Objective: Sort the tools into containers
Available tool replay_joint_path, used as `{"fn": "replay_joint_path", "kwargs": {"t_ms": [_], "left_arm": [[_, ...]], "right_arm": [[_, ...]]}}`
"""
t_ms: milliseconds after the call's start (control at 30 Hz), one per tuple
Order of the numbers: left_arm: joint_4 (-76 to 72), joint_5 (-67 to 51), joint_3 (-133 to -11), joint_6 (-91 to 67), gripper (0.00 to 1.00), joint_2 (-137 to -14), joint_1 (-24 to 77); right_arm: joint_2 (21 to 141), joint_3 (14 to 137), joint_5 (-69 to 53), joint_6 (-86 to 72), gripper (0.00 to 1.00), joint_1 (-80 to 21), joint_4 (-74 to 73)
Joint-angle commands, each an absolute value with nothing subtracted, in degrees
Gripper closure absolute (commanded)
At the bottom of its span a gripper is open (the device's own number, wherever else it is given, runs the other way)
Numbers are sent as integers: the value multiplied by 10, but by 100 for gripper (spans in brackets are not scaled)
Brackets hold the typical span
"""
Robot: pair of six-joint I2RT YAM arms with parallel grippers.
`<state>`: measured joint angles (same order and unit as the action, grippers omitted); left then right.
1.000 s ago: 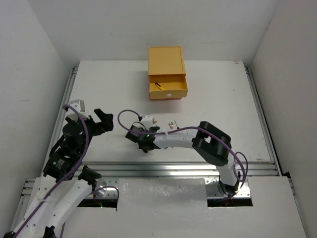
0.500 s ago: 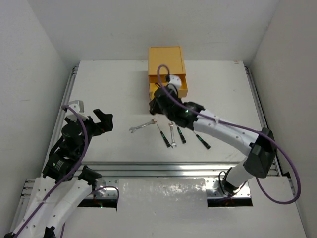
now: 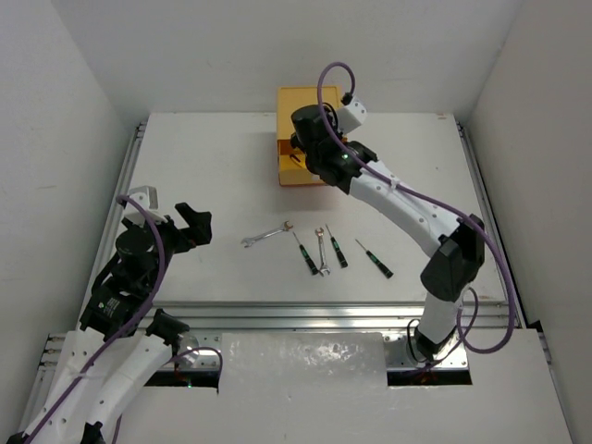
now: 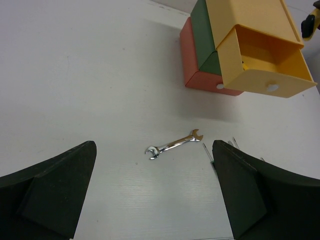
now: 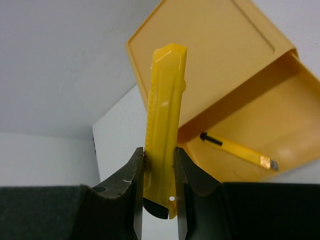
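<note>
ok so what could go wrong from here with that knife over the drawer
The right gripper pinches the yellow knife near one end only, so it might pivot or slip before release. It seems to hang near one side wall of the open yellow drawer, so a drop could hit the rim or land outside. A second knife lies in the drawer; the new one might land across it and stick up.

The white counter (image 3: pixel 203 166) stands boxed in by plain white walls (image 3: pixel 83 83), with aluminium rails (image 3: pixel 305 314) running along its near edge.
</note>
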<state>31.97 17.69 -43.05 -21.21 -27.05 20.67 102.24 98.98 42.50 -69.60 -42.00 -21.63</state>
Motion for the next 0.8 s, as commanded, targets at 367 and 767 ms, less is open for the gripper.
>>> {"fn": "replay_joint_path", "kwargs": {"t_ms": [367,767], "left_arm": [[288,161,-433,-200,0,-271,208],[289,163,-432,-201,0,-267,209]], "right_arm": [[1088,1043,437,-816,76,-372,-270],[1063,999,425,-811,63,-372,-252]]}}
